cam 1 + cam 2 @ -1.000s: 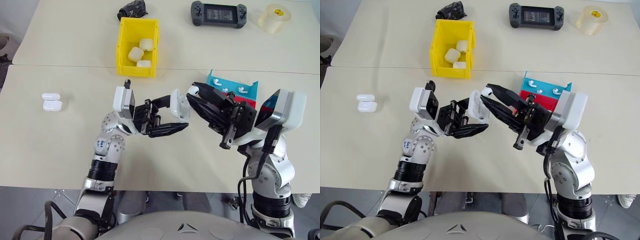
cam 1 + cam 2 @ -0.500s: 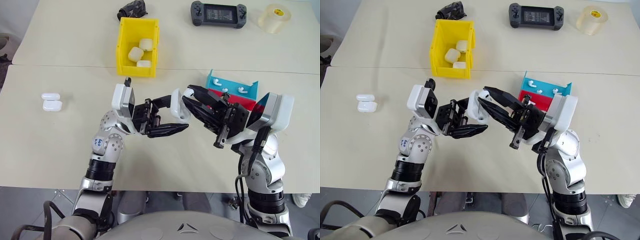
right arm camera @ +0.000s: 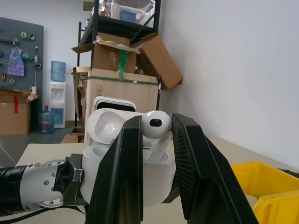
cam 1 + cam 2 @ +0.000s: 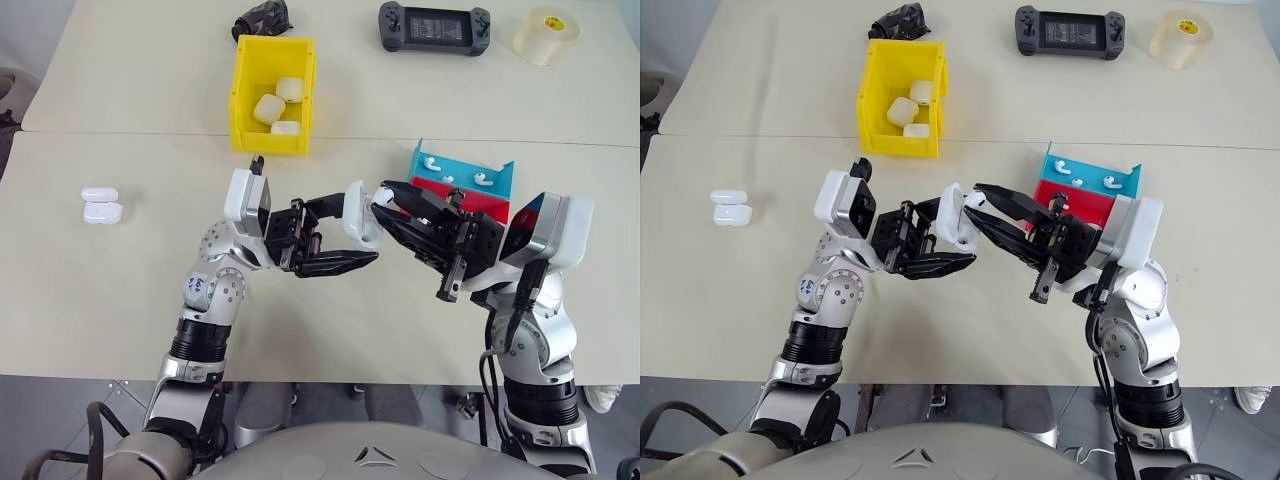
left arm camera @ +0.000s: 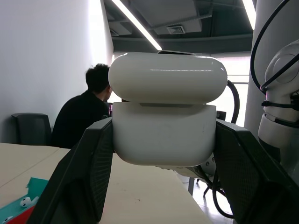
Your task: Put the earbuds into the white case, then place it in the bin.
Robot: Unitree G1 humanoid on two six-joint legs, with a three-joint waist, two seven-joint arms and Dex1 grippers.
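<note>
right hand (image 4: 381,200) closed in on case | pinching earbud (image 3: 155,125) by head | left hand (image 4: 352,232) clamps open white case (image 4: 358,213) body | earbud glossy, tiny, slip-prone

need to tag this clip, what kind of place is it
Probably a lab or workshop doubling as an office: stacked cardboard boxes on shelving, a water dispenser, and a person seated at a desk.
</note>
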